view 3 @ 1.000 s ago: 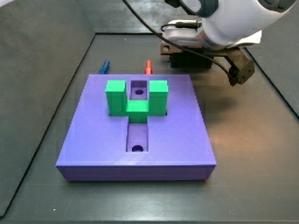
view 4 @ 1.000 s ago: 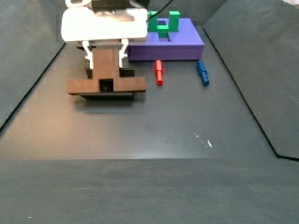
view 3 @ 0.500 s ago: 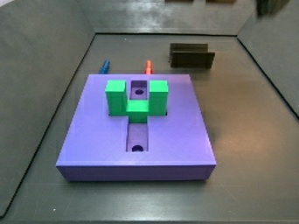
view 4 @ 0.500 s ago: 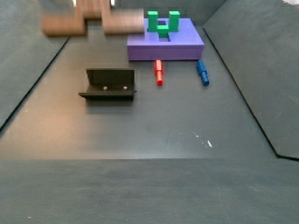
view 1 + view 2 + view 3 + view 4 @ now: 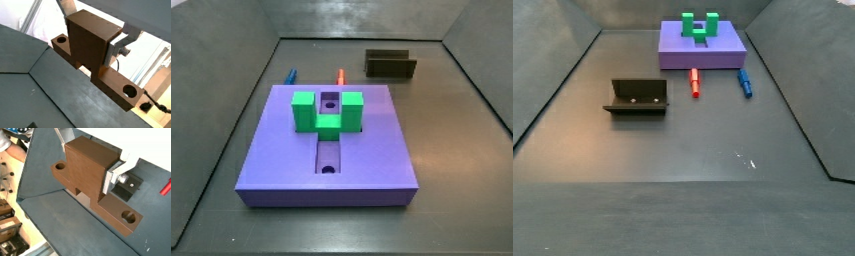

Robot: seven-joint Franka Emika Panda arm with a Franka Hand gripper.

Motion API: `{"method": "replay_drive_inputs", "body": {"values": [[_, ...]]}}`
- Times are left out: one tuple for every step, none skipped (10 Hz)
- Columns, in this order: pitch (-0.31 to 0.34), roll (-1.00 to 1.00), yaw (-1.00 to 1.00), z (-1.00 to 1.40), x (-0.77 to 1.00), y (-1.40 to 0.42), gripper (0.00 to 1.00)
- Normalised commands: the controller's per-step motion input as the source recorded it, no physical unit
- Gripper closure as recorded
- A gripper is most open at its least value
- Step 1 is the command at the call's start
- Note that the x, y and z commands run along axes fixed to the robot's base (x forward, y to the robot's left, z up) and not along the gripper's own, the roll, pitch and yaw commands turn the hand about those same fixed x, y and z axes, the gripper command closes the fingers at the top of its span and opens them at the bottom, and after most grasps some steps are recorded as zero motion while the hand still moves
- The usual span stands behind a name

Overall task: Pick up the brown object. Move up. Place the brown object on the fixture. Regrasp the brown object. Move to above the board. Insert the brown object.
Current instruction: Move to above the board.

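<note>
In both wrist views my gripper (image 5: 89, 36) (image 5: 88, 163) is shut on the brown object (image 5: 85, 47) (image 5: 81, 178), a tall block on a bar with a round hole near each end. One silver finger (image 5: 115, 46) (image 5: 112, 176) presses its side. The gripper and the brown object are out of view in both side views. The fixture (image 5: 392, 64) (image 5: 637, 96) stands empty on the floor; a wrist view shows it far below the held piece (image 5: 127, 187). The board (image 5: 278, 150) (image 5: 716, 55) lies flat with its central groove.
A green U-shaped block (image 5: 327, 112) (image 5: 700, 26) stands on the board. A thin red peg (image 5: 341, 75) (image 5: 695, 86) (image 5: 165, 187) and a blue peg (image 5: 287, 75) (image 5: 744, 83) lie on the floor beside the board. Dark walls enclose the floor.
The arm has risen out of both side views, taking the brown object up off the fixture. The fixture now stands empty.
</note>
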Motion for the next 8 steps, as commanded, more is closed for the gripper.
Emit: {"method": "replay_drive_inputs", "body": {"values": [[0.032,-1.00,-0.01,0.27,-0.96,-1.40,1.00],[0.011,-1.00,-0.01,0.28,-0.99,-1.40,1.00],[-0.006,-1.00,0.00,0.26,-1.07,-1.40,1.00],[-0.009,-1.00,0.01,0.26,-1.07,-1.40,1.00],[-0.014,-1.00,0.01,0.26,-1.07,-1.40,1.00],[-0.016,-1.00,0.01,0.24,-1.09,-1.40,1.00],[-0.021,-1.00,0.01,0.11,-0.55,-0.67,1.00],[-0.027,-1.00,0.01,0.02,-0.19,-0.18,1.00]]}}
